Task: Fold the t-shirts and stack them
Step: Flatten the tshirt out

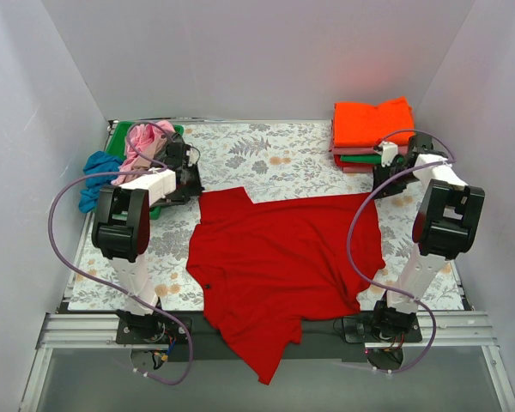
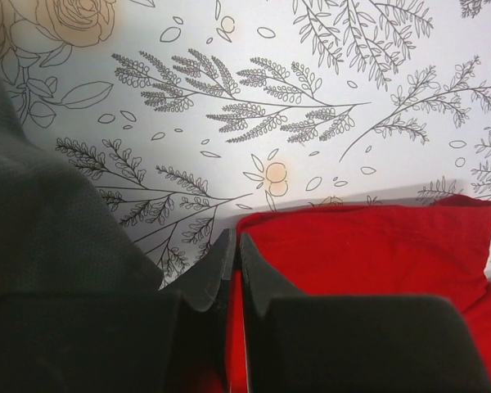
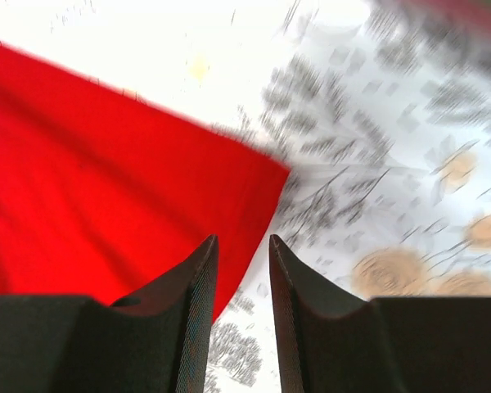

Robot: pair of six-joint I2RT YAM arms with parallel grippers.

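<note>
Red t-shirt (image 1: 279, 266): lies spread, front down or up I cannot tell, across the middle of the tablecloth (image 1: 275, 159).

Top view. Table boxed in by plain white walls (image 1: 257, 60). The tablecloth is pale grey with a printed leaf-and-flower pattern. The red t-shirt is soft and wrinkled, and its lower part hangs over the metal rail (image 1: 77, 330) at the near edge. At the far right corner is a stack of folded shirts (image 1: 371, 129) (orange on top, green and red edges below). At the far left, a pink shirt (image 1: 142, 142) sits crumpled in a green bin (image 1: 118, 137), with a blue shirt (image 1: 99, 172) bunched just beside it. The left gripper (image 1: 191, 182) sits at the shirt's far left corner, and the right gripper (image 1: 379, 187) is near its far right corner.

Left wrist view. Black fingers pressed together, tips meeting at the shirt's edge. Red cloth shows in the slit between them (clamped on the cloth). Flat tablecloth lies beyond.

Right wrist view. Blurred. The jaws stand apart with tablecloth visible through the gap, nothing gripped. The shirt's pointed red corner lies under the left finger.
</note>
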